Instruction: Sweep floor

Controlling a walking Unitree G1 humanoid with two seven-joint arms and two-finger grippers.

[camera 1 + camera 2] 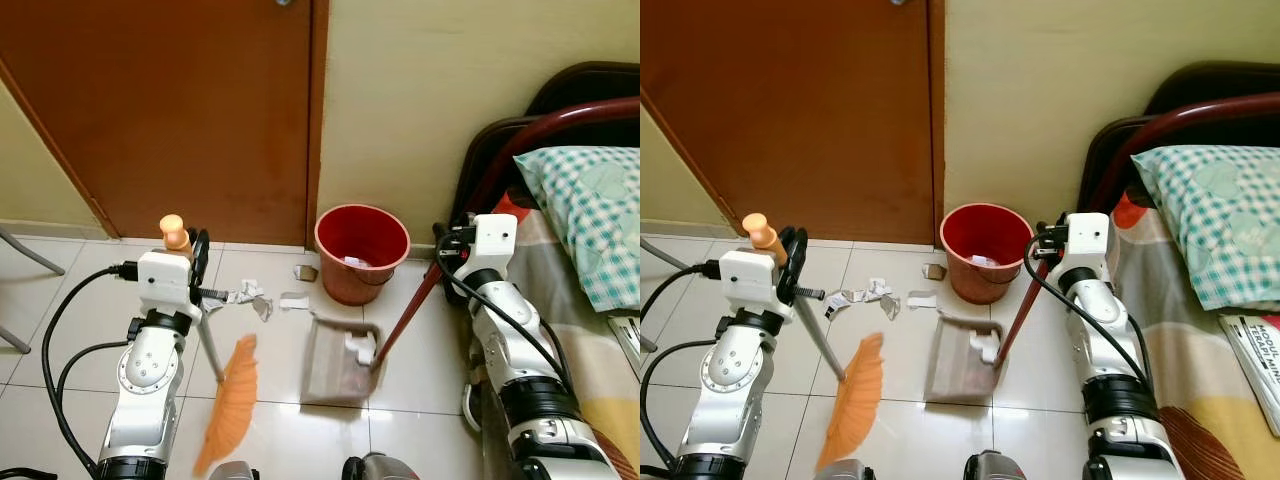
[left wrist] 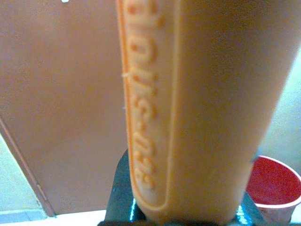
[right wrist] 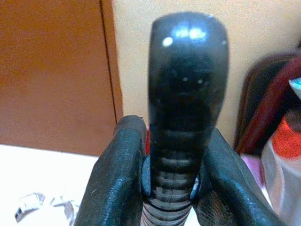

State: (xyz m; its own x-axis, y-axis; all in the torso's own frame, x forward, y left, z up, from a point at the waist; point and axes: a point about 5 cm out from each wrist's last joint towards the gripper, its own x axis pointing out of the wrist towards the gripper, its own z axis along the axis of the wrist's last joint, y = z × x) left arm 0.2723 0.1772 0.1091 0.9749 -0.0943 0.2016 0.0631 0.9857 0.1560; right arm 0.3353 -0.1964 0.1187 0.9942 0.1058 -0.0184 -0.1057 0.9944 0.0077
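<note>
My left gripper (image 1: 190, 258) is shut on the orange broom handle (image 2: 197, 108); the grey shaft slants down to the orange bristles (image 1: 228, 402), which rest on the tiled floor. My right gripper (image 1: 455, 245) is shut on the black grip (image 3: 186, 108) of the dustpan's red pole (image 1: 408, 312). The brown dustpan (image 1: 335, 362) lies on the floor with a white scrap inside. Torn paper scraps (image 1: 262, 298) lie between the broom and the red bucket (image 1: 362, 250), which stands against the wall with some paper in it.
A brown door (image 1: 170, 110) fills the back left, with a cream wall (image 1: 420, 100) beside it. A bed with a dark red frame (image 1: 560, 120) and a checked pillow (image 1: 595, 210) is on the right. A grey chair leg (image 1: 25, 250) shows at far left.
</note>
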